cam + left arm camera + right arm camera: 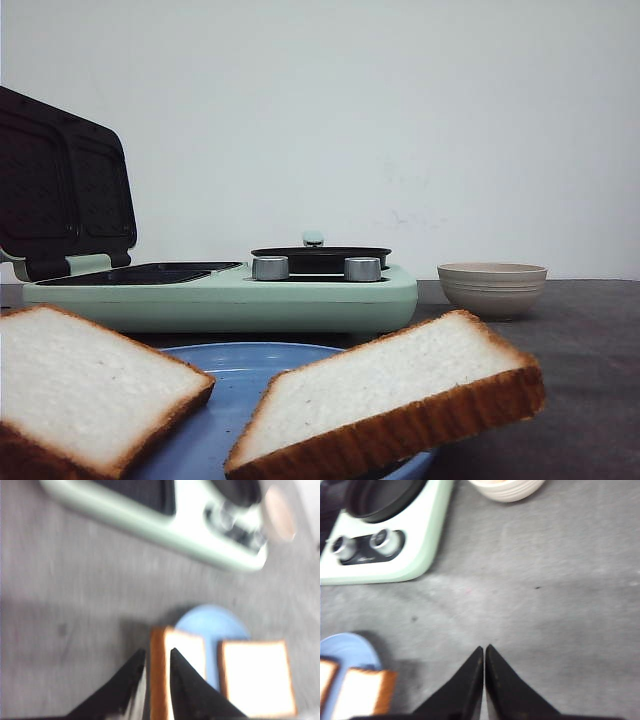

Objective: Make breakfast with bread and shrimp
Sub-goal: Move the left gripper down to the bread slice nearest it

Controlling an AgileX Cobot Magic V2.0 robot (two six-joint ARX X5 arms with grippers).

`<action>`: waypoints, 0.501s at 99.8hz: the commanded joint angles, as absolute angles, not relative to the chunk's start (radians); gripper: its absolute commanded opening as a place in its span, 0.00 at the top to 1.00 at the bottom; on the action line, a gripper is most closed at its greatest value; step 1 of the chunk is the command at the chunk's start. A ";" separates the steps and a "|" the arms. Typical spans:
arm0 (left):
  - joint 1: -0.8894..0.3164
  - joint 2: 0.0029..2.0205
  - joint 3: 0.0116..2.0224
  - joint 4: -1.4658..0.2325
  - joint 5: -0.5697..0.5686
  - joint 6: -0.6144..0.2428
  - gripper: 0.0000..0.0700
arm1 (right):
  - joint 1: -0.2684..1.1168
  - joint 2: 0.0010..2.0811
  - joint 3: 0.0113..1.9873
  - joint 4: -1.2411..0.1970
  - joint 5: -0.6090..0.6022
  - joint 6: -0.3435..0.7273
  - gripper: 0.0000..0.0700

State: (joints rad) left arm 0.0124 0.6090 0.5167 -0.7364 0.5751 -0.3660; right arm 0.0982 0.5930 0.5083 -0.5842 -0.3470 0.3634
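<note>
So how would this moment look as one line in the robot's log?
left gripper: slightly open over bread | right gripper: shut, idle | bread on blue plate | sandwich maker: lid open

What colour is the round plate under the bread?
Light blue. The round blue plate shows best in the front view, under the two white bread slices.

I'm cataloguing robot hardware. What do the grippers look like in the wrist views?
Both the left gripper and the right gripper have plain black fingers that taper from a broad base to pointed tips. No cables, markings or labels show on them.
</note>
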 commanded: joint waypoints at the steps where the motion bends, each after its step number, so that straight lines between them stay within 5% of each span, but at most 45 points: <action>1: 0.002 0.649 0.532 -0.751 0.582 -0.364 0.98 | 0.102 0.601 0.524 -0.582 -0.367 0.389 1.00; 23: -0.055 0.793 0.532 -0.798 0.614 -0.348 0.93 | 0.102 0.606 0.524 -0.588 -0.408 0.388 1.00; 38: -0.095 0.845 0.532 -0.801 0.624 -0.347 0.58 | 0.102 0.606 0.524 -0.585 -0.430 0.385 0.99; 50: -0.111 0.851 0.532 -0.799 0.604 -0.349 0.54 | 0.102 0.606 0.524 -0.585 -0.430 0.385 0.99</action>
